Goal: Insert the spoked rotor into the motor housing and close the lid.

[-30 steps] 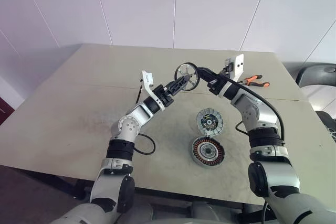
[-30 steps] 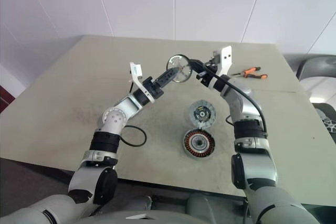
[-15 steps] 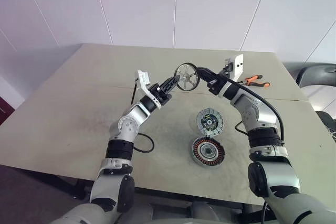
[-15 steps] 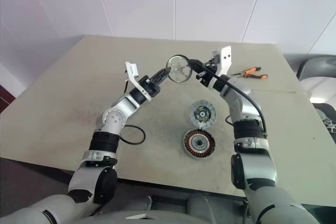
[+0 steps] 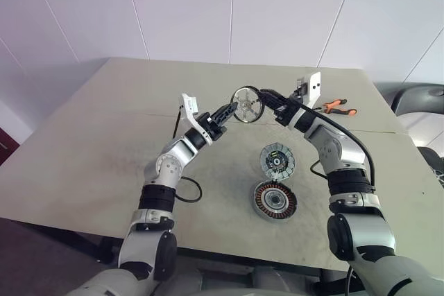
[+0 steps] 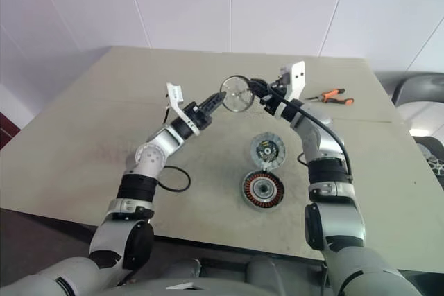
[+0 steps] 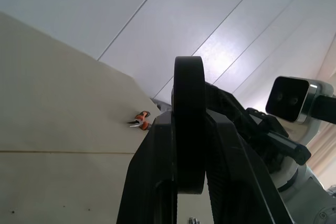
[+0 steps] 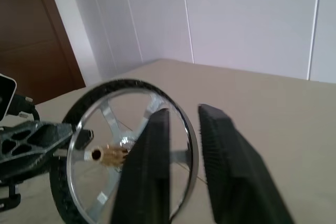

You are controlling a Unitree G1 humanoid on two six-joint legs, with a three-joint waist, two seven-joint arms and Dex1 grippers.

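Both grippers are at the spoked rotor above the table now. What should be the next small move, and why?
Probably the right gripper should draw back from the spoked rotor. The left gripper is shut on its dark rim, and the right fingers stand slightly parted around the rim, so the handover looks complete. The motor housing lies open on the table, with the lid beside it.

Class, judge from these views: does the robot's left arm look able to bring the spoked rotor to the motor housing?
Probably yes: the left pincer grips the spoked rotor, and the motor housing lies uncovered on the table, the lid beside it.
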